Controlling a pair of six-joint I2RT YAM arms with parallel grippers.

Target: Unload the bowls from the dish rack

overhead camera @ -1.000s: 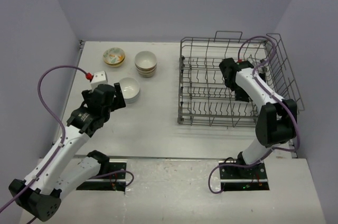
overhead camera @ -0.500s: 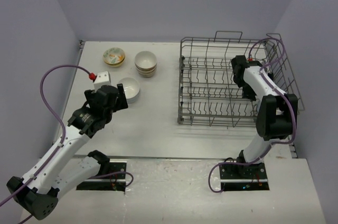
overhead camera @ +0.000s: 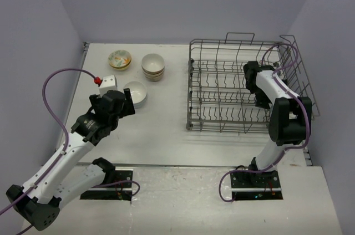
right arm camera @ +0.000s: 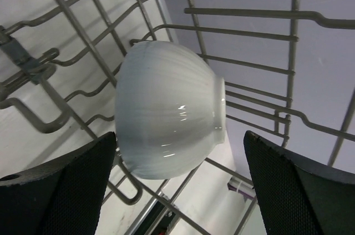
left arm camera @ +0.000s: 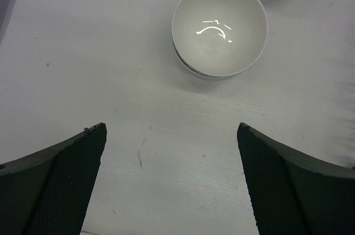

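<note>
The left arm [overhead camera: 72,146] stretches toward the far left corner, its left claw [left arm camera: 171,129] spread wide and empty before two nested round white ceramic bowls [left arm camera: 219,27]. By the right edge, the right arm [overhead camera: 272,88] reaches into the grey wire dish rack [overhead camera: 191,88]. Its right claw [right arm camera: 178,138] is parted and straddles a tipped ribbed white bowl [right arm camera: 166,107].

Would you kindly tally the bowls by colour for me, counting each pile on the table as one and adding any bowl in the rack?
White: 2, a white pile on the table and a white bowl in the dish rack
Cream: 1, the cream pile
Floral: 1, the floral-topped pile
Total: 4
</note>
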